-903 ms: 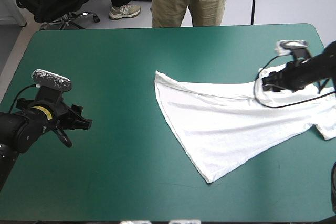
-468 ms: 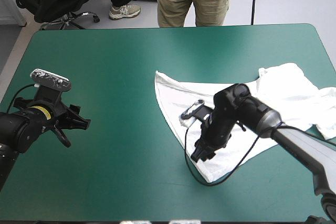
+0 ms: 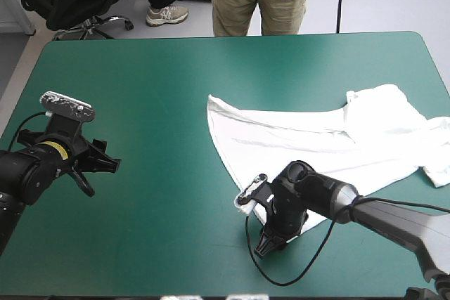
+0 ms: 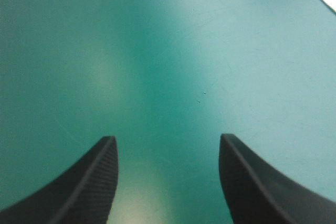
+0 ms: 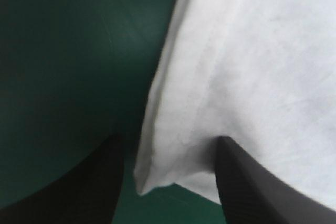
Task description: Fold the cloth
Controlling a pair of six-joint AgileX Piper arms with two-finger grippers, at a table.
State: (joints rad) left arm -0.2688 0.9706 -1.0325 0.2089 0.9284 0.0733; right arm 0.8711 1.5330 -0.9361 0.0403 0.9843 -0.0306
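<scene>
My right hand (image 5: 168,139) is hovering released at the T-shirt (image 3: 316,149) corner.
The near hem corner is lying inside its spread; T-shirt is lying flat on the teal-green table (image 3: 140,82), right half; left hand (image 4: 168,140) released, well apart.

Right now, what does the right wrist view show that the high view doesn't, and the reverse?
Right wrist only: the right gripper open, with a corner of the T-shirt lying between its fingers. High view only: how far the T-shirt spreads, and the left gripper, off it over bare teal-green cover. Both: the white T-shirt on the cover.
</scene>
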